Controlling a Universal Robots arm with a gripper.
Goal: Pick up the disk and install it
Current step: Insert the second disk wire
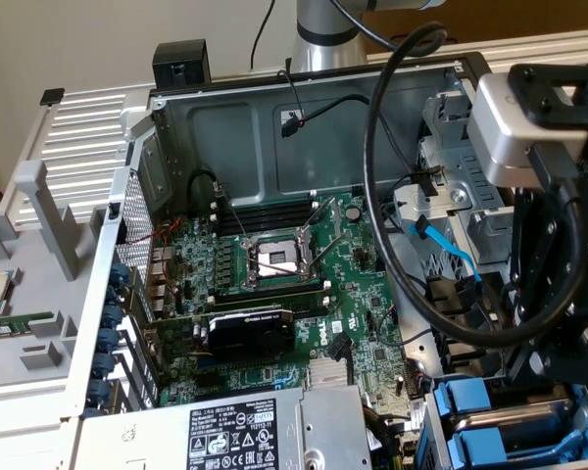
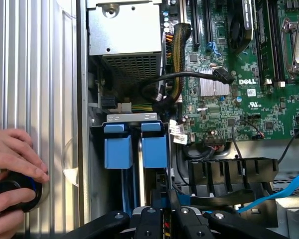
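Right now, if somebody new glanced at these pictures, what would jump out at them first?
Probably the open computer case with its green motherboard laid bare, a thick black cable loop arcing over it. Next, the bright blue drive trays standing side by side in their bay, with the pincer close above them. A hand rests on the ribbed panel beside the case.

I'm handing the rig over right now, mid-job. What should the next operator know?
Pincer: at the drive bay, close to two blue carriers; its grip cannot be judged.
Disk: no labelled face is visible, so it is unclear whether it sits in a carrier.
Done/left: installation not confirmed.
Note: a person's hand rests on a black knob outside the case.
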